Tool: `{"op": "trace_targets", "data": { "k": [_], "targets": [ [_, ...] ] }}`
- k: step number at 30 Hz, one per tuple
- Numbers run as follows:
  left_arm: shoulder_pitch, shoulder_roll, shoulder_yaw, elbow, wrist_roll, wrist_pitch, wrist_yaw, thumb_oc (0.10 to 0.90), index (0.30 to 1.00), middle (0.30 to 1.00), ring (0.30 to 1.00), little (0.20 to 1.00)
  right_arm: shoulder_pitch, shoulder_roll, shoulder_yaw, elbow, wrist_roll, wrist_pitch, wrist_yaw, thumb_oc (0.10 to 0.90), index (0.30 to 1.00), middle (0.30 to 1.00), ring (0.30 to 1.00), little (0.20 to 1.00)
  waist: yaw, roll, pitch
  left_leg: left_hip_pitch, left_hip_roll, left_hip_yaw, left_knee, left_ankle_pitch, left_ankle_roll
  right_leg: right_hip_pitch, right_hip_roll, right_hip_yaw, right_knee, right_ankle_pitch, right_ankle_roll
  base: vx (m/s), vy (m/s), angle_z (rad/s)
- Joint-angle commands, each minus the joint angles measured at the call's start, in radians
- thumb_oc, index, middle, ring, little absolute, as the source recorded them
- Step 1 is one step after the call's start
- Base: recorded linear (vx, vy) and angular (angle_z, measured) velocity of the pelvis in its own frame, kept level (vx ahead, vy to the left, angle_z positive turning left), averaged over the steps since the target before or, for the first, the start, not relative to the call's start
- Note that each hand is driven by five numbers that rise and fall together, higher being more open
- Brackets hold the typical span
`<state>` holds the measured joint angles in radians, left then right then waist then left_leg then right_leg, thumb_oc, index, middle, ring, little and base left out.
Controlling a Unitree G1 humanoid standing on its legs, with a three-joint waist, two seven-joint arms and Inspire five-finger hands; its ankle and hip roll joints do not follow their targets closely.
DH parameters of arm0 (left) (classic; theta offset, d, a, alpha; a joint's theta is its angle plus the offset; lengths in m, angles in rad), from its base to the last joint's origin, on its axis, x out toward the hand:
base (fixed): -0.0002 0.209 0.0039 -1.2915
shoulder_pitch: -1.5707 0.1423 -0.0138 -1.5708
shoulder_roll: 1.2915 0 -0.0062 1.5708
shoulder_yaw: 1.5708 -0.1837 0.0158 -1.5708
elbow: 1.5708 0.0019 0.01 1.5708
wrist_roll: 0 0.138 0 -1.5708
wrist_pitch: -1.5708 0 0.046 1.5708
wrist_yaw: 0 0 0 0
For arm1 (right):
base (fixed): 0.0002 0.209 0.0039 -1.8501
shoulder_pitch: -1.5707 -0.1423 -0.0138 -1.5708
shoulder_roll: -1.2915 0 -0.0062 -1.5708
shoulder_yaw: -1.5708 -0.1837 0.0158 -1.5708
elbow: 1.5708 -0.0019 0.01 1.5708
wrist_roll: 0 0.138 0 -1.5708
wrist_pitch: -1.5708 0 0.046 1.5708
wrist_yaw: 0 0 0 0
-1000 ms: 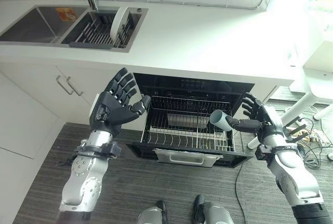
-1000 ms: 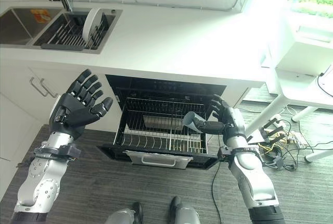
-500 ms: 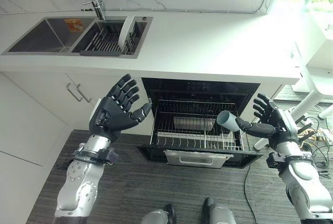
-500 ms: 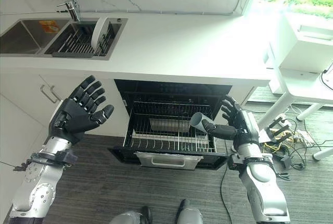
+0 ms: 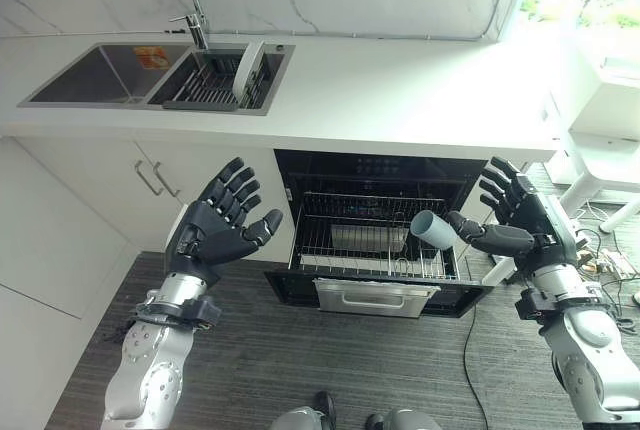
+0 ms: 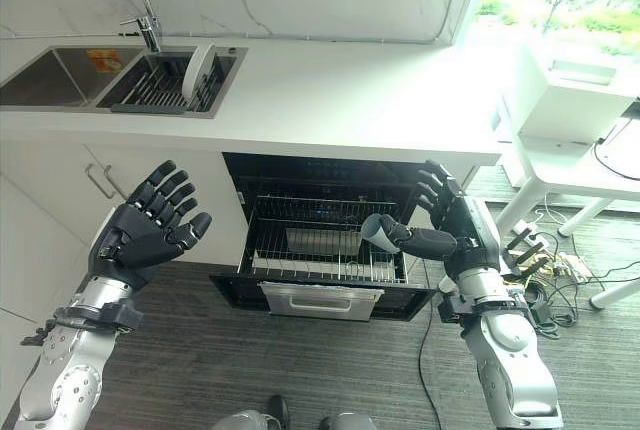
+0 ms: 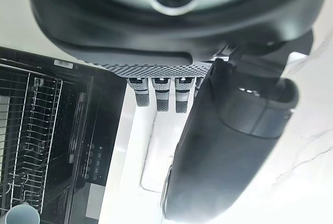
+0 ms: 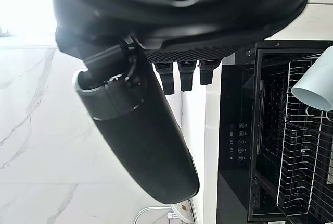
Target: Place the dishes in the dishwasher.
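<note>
The dishwasher (image 5: 380,240) sits under the counter (image 5: 400,90), its rack (image 5: 375,250) pulled out toward 6 o'clock. The sink (image 5: 90,75) lies in the counter at 10 o'clock, a drying rack (image 5: 210,80) in its right basin holding a plate (image 5: 246,68) on edge. A cup (image 5: 433,229) leans over the rack's right side.
</note>
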<state>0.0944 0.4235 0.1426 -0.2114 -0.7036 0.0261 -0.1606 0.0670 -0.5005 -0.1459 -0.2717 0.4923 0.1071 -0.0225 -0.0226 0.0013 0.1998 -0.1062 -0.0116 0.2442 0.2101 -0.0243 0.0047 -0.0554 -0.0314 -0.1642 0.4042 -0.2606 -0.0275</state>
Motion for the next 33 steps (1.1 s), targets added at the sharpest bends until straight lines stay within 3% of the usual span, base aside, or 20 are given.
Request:
{"op": "trace_targets", "data": {
  "k": [1, 2, 4, 6, 9, 10, 12, 13, 15, 16, 19, 22, 23, 24, 25, 27, 29, 33],
  "targets": [
    [-0.104, 0.027, 0.012, -0.133, -0.047, -0.085, -0.005, 0.800, 0.900, 0.900, 0.900, 0.900, -0.122, -0.041, -0.100, -0.101, 0.015, -0.138, -0.030, 0.800, 0.900, 0.900, 0.900, 0.900, -0.010, -0.038, -0.025, 0.050, 0.104, 0.061, 0.090, -0.024, -0.109, 0.075, -0.038, -0.056, -0.104, 0.046, 0.095, -0.04, 0.061, 0.21],
    [-0.103, 0.024, 0.012, -0.137, -0.050, -0.085, -0.007, 0.800, 0.900, 0.900, 0.900, 0.900, -0.130, -0.047, -0.106, -0.103, 0.017, -0.133, -0.034, 0.800, 0.900, 0.900, 0.900, 0.900, -0.018, -0.045, -0.022, 0.056, 0.146, 0.076, 0.090, -0.047, -0.108, 0.071, -0.048, -0.063, -0.104, 0.053, 0.093, -0.03, 0.178, 0.16],
    [-0.087, 0.018, 0.012, -0.152, -0.053, -0.096, -0.005, 0.800, 0.900, 0.900, 0.900, 0.900, -0.129, -0.062, -0.115, -0.101, 0.029, -0.135, -0.021, 0.800, 0.900, 0.900, 0.900, 0.900, -0.032, -0.046, -0.021, 0.070, 0.189, 0.069, 0.090, -0.099, -0.095, 0.070, -0.062, -0.064, -0.104, 0.058, 0.100, -0.02, 0.313, 0.27],
    [-0.062, 0.009, 0.028, -0.168, -0.078, -0.117, 0.006, 0.800, 0.900, 0.900, 0.900, 0.900, -0.124, -0.083, -0.126, -0.109, 0.050, -0.135, 0.009, 0.800, 0.900, 0.900, 0.900, 0.900, -0.038, -0.039, -0.039, 0.049, 0.230, -0.011, 0.090, -0.081, -0.113, 0.047, -0.061, -0.025, -0.104, 0.062, 0.099, -0.02, 0.405, 0.21],
    [-0.055, -0.006, 0.040, -0.170, -0.099, -0.136, 0.022, 0.800, 0.900, 0.900, 0.900, 0.900, -0.146, -0.118, -0.125, -0.118, 0.057, -0.110, 0.018, 0.800, 0.900, 0.900, 0.900, 0.900, -0.035, -0.028, -0.068, -0.002, 0.296, -0.129, 0.090, -0.006, -0.155, 0.025, -0.063, 0.031, -0.104, 0.049, 0.097, 0.02, 0.407, -0.38],
    [-0.056, -0.014, 0.037, -0.164, -0.097, -0.147, 0.018, 0.800, 0.900, 0.900, 0.900, 0.900, -0.169, -0.134, -0.117, -0.114, 0.051, -0.098, 0.010, 0.800, 0.900, 0.900, 0.900, 0.900, -0.038, -0.021, -0.078, -0.021, 0.342, -0.149, 0.090, 0.031, -0.173, 0.019, -0.077, 0.039, -0.104, 0.043, 0.099, 0.03, 0.568, -0.47],
    [-0.057, -0.024, 0.028, -0.150, -0.078, -0.165, 0.001, 0.800, 0.900, 0.900, 0.900, 0.900, -0.185, -0.150, -0.115, -0.118, 0.045, -0.094, -0.001, 0.800, 0.900, 0.900, 0.900, 0.900, -0.050, -0.013, -0.087, -0.022, 0.391, -0.145, 0.090, 0.047, -0.189, 0.009, -0.105, 0.038, -0.104, 0.045, 0.107, 0.01, 0.550, -0.42],
    [-0.056, -0.025, 0.027, -0.146, -0.079, -0.171, -0.008, 0.800, 0.900, 0.900, 0.900, 0.900, -0.189, -0.156, -0.115, -0.119, 0.047, -0.094, -0.004, 0.800, 0.900, 0.900, 0.900, 0.900, -0.051, -0.008, -0.090, -0.017, 0.392, -0.151, 0.090, 0.037, -0.192, 0.004, -0.113, 0.043, -0.104, 0.047, 0.112, 0.02, 0.570, -0.38],
    [-0.047, -0.013, 0.050, -0.157, -0.094, -0.180, -0.034, 0.800, 0.900, 0.900, 0.900, 0.900, -0.203, -0.169, -0.128, -0.126, 0.057, -0.082, -0.005, 0.800, 0.900, 0.900, 0.900, 0.900, -0.053, 0.009, -0.093, 0.006, 0.369, -0.174, 0.090, -0.024, -0.196, -0.008, -0.153, 0.074, -0.104, 0.063, 0.147, 0.03, 0.691, -0.37],
    [-0.051, -0.006, 0.065, -0.157, -0.105, -0.171, -0.045, 0.800, 0.900, 0.900, 0.900, 0.900, -0.202, -0.166, -0.137, -0.134, 0.056, -0.075, -0.013, 0.800, 0.900, 0.900, 0.900, 0.900, -0.059, 0.015, -0.094, 0.019, 0.353, -0.158, 0.090, -0.083, -0.195, -0.010, -0.182, 0.085, -0.104, 0.078, 0.177, 0.02, 0.729, -0.44],
    [-0.076, 0.030, 0.086, -0.161, -0.128, -0.122, -0.053, 0.800, 0.900, 0.900, 0.900, 0.900, -0.166, -0.132, -0.172, -0.157, 0.064, -0.082, -0.039, 0.800, 0.900, 0.900, 0.900, 0.900, -0.056, 0.004, -0.096, 0.036, 0.286, -0.135, 0.090, -0.158, -0.169, -0.020, -0.273, 0.093, -0.104, 0.139, 0.245, -0.01, 0.684, -0.16],
    [-0.100, 0.080, 0.102, -0.165, -0.111, -0.070, -0.105, 0.800, 0.900, 0.900, 0.900, 0.900, -0.111, -0.074, -0.213, -0.181, 0.040, -0.095, -0.050, 0.800, 0.900, 0.900, 0.900, 0.900, -0.024, -0.027, -0.087, 0.034, 0.141, -0.147, 0.090, -0.219, -0.097, -0.084, -0.399, 0.087, -0.104, 0.369, 0.263, -0.06, 0.907, 0.22],
    [-0.100, 0.092, 0.108, -0.174, -0.096, -0.058, -0.094, 0.800, 0.900, 0.900, 0.900, 0.900, -0.126, -0.051, -0.192, -0.177, 0.028, -0.095, -0.049, 0.800, 0.900, 0.900, 0.900, 0.900, 0.001, -0.027, -0.084, 0.038, 0.122, -0.129, 0.090, -0.230, -0.084, -0.103, -0.432, 0.027, -0.104, 0.410, 0.276, -0.09, 0.762, -0.01],
    [-0.092, 0.097, 0.118, -0.184, -0.088, -0.047, -0.088, 0.800, 0.900, 0.900, 0.900, 0.900, -0.144, -0.028, -0.165, -0.161, 0.008, -0.098, -0.048, 0.800, 0.900, 0.900, 0.900, 0.900, 0.028, -0.026, -0.086, 0.035, 0.106, -0.109, 0.090, -0.228, -0.069, -0.105, -0.430, -0.030, -0.104, 0.400, 0.276, -0.07, 0.672, -0.33],
    [-0.092, 0.105, 0.109, -0.186, -0.091, -0.040, -0.091, 0.800, 0.900, 0.900, 0.900, 0.900, -0.144, -0.026, -0.142, -0.161, -0.005, -0.094, -0.077, 0.800, 0.900, 0.900, 0.900, 0.900, 0.028, -0.026, -0.088, 0.020, 0.081, -0.119, 0.090, -0.224, -0.050, -0.097, -0.341, -0.024, -0.104, 0.346, 0.258, -0.04, 0.548, -0.78],
    [-0.100, 0.101, 0.081, -0.178, -0.069, -0.053, -0.089, 0.800, 0.900, 0.900, 0.900, 0.900, -0.131, -0.039, -0.138, -0.163, -0.013, -0.093, -0.081, 0.800, 0.900, 0.900, 0.900, 0.900, 0.018, -0.037, -0.095, 0.008, 0.055, -0.126, 0.090, -0.227, -0.032, -0.091, -0.246, -0.034, -0.104, 0.283, 0.232, 0.01, 0.306, 0.41],
    [-0.094, 0.105, 0.063, -0.191, -0.046, -0.107, -0.100, 0.800, 0.900, 0.900, 0.900, 0.900, -0.119, -0.065, -0.155, -0.161, 0.026, -0.099, -0.068, 0.800, 0.900, 0.900, 0.900, 0.900, 0.014, -0.043, -0.095, 0.005, 0.039, -0.122, 0.090, -0.226, -0.021, -0.099, -0.180, -0.057, -0.104, 0.222, 0.213, 0.02, 0.165, 0.72],
    [-0.095, 0.103, 0.045, -0.209, -0.029, -0.145, -0.103, 0.800, 0.900, 0.900, 0.900, 0.900, -0.119, -0.073, -0.148, -0.149, 0.048, -0.109, -0.067, 0.800, 0.900, 0.900, 0.900, 0.900, 0.011, -0.042, -0.097, 0.008, 0.022, -0.121, 0.090, -0.223, -0.010, -0.105, -0.116, -0.059, -0.104, 0.169, 0.190, 0.03, 0.031, -0.40]
  ]
}}
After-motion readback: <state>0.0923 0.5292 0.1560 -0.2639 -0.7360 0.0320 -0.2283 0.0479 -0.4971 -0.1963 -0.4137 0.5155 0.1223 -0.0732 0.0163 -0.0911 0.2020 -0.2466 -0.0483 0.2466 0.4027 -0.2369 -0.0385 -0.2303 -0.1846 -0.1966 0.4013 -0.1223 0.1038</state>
